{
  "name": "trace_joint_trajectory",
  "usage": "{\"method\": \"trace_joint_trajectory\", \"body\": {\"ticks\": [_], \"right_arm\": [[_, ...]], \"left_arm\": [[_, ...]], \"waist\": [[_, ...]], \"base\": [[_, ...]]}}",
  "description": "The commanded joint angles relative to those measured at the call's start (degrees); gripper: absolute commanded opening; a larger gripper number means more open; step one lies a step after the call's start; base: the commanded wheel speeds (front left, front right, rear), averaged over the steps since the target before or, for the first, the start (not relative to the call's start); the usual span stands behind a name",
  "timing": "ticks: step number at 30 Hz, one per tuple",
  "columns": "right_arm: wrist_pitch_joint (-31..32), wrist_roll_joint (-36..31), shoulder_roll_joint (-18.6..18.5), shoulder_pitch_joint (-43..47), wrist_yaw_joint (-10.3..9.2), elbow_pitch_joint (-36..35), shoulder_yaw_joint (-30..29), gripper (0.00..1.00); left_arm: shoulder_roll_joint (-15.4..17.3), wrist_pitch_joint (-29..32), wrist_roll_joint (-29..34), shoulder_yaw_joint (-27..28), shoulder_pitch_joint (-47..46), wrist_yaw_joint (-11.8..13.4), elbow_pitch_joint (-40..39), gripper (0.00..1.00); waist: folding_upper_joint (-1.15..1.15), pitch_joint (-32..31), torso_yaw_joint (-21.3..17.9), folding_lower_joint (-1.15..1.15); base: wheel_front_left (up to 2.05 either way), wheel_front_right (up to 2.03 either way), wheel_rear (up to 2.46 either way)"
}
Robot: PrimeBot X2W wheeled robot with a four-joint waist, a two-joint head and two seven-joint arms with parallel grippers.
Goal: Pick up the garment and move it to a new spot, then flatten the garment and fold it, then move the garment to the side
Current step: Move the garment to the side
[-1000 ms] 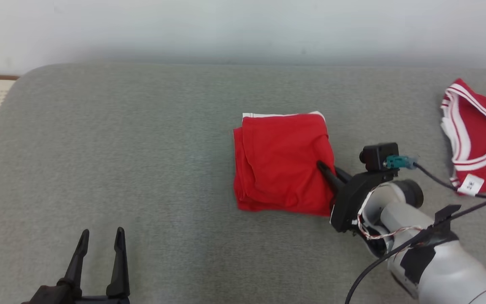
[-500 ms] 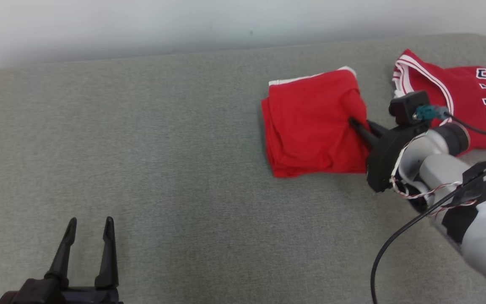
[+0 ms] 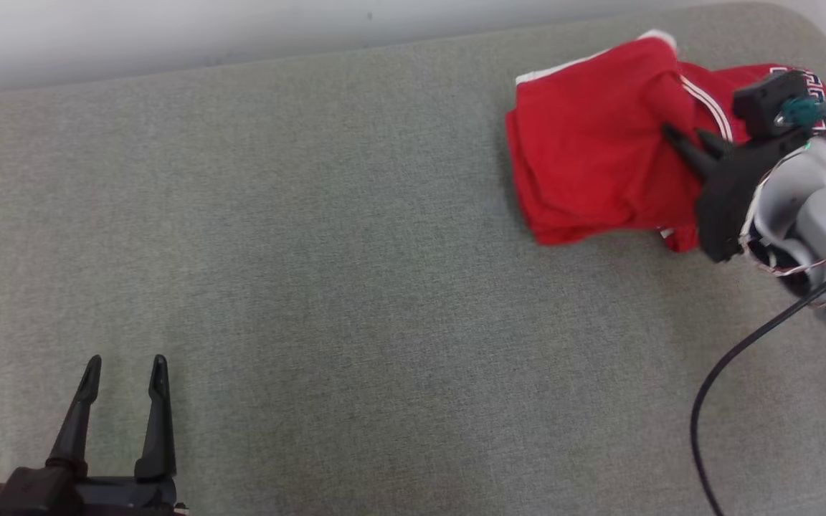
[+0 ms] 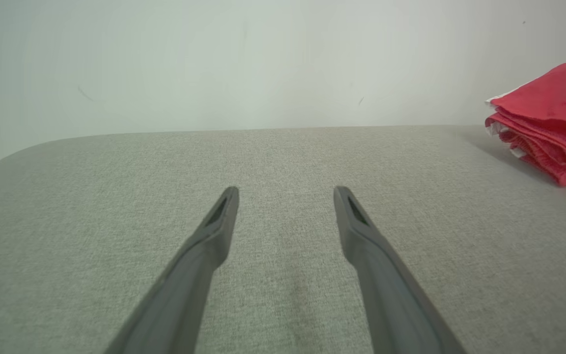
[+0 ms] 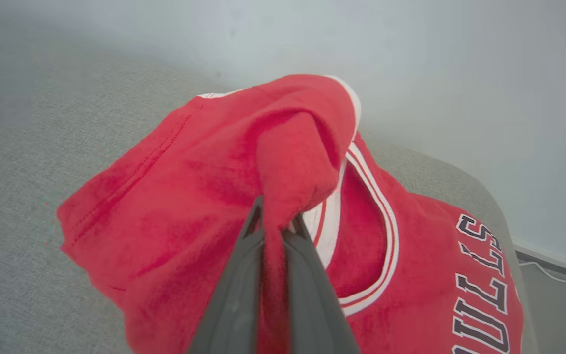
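Within clenched right claw point(image 3: 682, 135), pinched edge of folded red garment point(image 3: 585, 165); left claw point(image 3: 125, 365) released.

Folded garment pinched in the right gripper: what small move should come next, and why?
Probably lower the right gripper slightly to lay its load down. It is shut on a raised fold of the folded garment, which is held up above the right end of the grey cushion, pinched edge overlapping the lettered jersey. That looks like the side spot. The left gripper stands open, apart.

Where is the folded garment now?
The folded garment is held up over the grey cushion, upper right in the head view, pinched by the right pincer, overlapping the lettered jersey.
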Motion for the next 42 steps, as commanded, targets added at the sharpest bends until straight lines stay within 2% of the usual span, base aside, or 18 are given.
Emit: {"method": "trace_joint_trajectory", "body": {"ticks": [1,14,21,27,34,42], "right_arm": [[0.34,-0.44,-1.66,-1.63,0.01,-0.66,0.12,0.0],[2.93,-1.62,-7.78,-6.1,0.01,-2.82,0.2,0.0],[3.92,-3.1,-10.75,-8.04,0.0,-1.26,0.2,0.0],[3.65,-6.61,-12.3,-10.19,-0.02,0.82,0.2,0.0],[4.2,-13.72,-13.04,-11.72,-0.02,2.55,0.21,0.0],[4.44,-16.23,-14.08,-13.11,-0.02,3.92,0.2,0.0]], "left_arm": [[0.63,-0.2,0.33,0.46,-0.08,0.01,-0.58,1.0],[2.87,-0.2,0.52,1.81,-0.79,-0.44,-2.45,1.0],[4.13,-0.2,0.53,2.13,-1.3,-0.37,-3.63,1.0],[5.01,-0.2,0.53,2.47,-1.29,-0.22,-4.32,1.0],[5.62,-0.2,0.36,2.27,-1.36,-0.17,-5.05,1.0],[6.16,-0.11,0.04,2.44,-1.08,0.37,-5.52,1.0]], "waist": [[0.0,1.06,-0.98,0.0],[0.0,4.29,-2.64,0.0],[0.0,6.07,-2.6,0.0],[0.0,7.66,-2.1,0.0],[0.0,9.11,-1.19,0.0],[0.0,9.64,-0.74,0.0]], "base": [[0.0,0.0,0.0],[0.0,0.0,0.0],[0.0,0.0,0.0],[0.0,0.0,0.0],[0.0,0.0,0.0],[0.0,0.0,0.0]]}}
